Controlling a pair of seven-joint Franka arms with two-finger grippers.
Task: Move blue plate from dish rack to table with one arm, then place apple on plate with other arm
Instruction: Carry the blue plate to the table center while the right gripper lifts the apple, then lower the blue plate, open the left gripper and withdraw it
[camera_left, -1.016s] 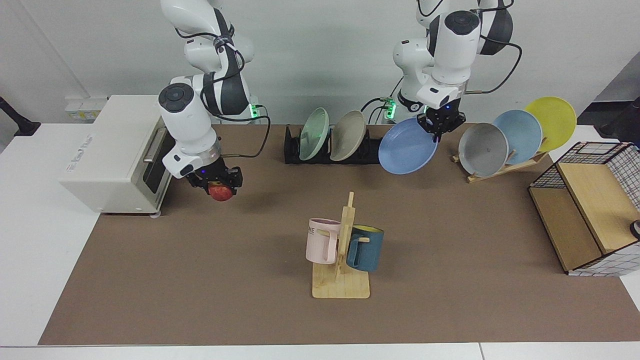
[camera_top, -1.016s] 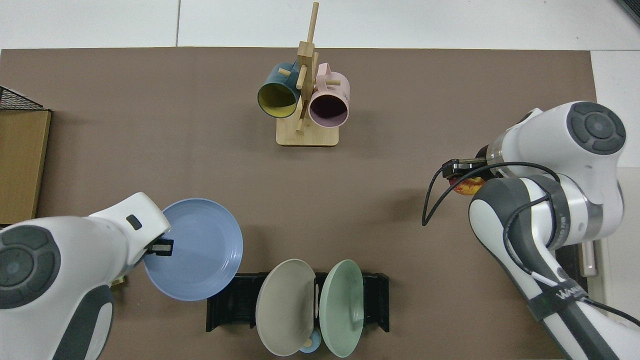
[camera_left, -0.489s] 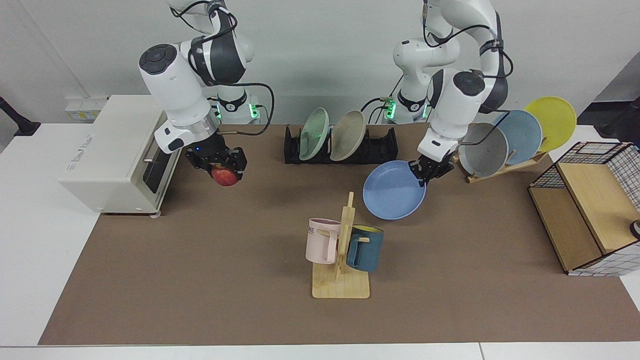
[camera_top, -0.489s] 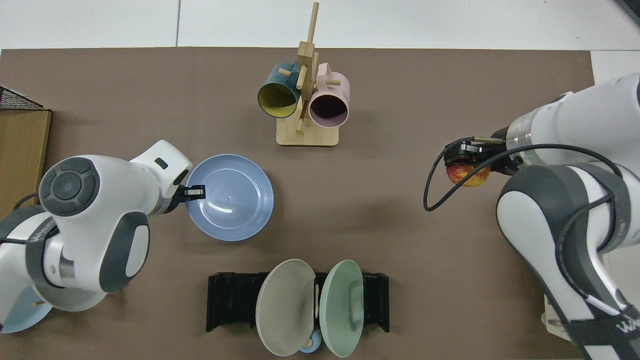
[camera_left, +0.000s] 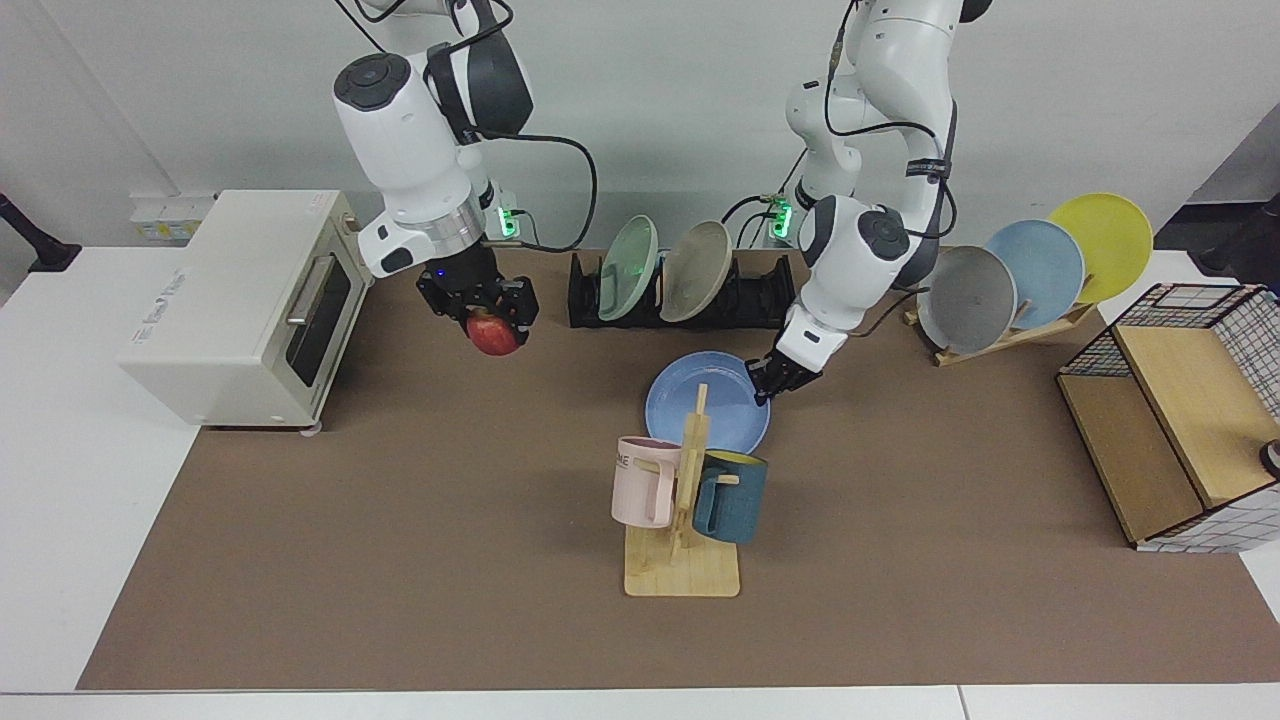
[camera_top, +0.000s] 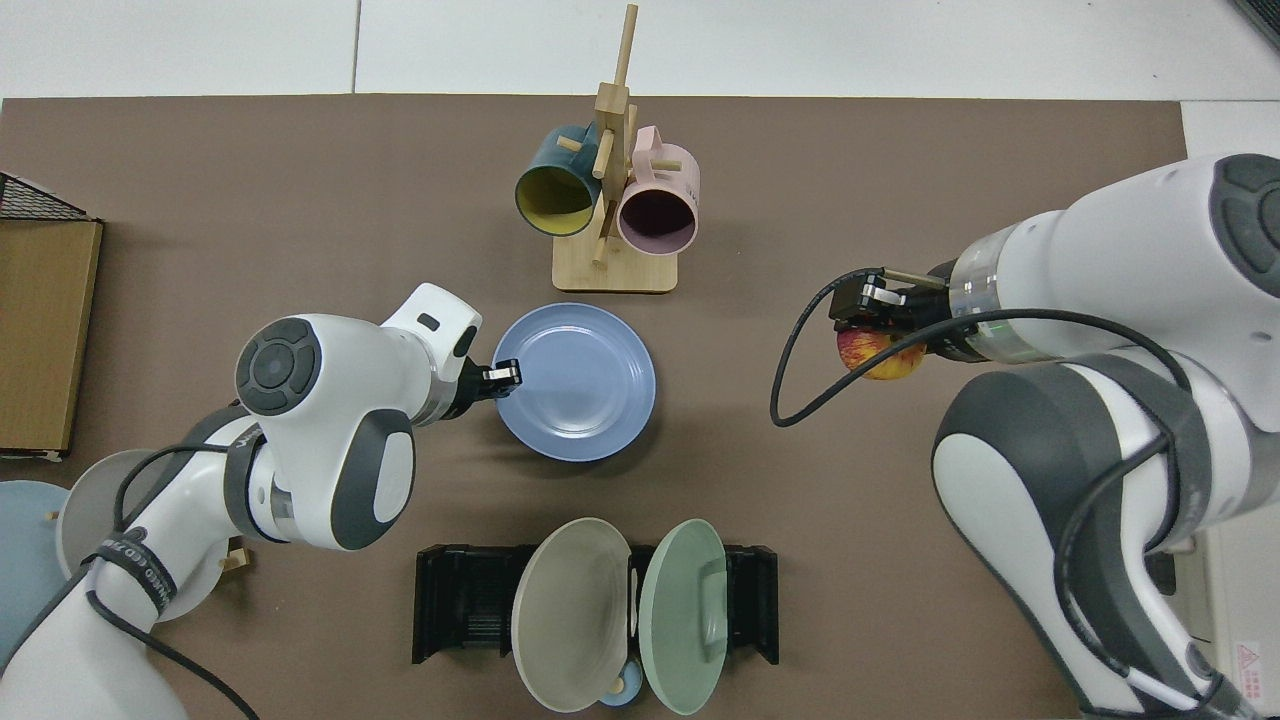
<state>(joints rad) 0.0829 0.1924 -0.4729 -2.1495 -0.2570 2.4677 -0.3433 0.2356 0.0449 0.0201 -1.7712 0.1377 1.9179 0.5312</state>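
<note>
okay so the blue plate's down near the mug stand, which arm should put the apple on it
The right. Its gripper already holds the apple above the mat, with open mat between it and the blue plate. The left gripper is at the plate's rim, busy there.

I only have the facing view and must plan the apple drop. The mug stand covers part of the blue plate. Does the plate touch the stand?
Observer: No. From above, bare mat separates the blue plate from the mug stand.
Operator: Anything on the hidden part?
Observer: Nothing. The whole plate shows bare, and the left gripper pinches its rim.
Operator: Is the apple over it?
Observer: No. The right gripper holds the apple off to the plate's far side, over mat.
</note>
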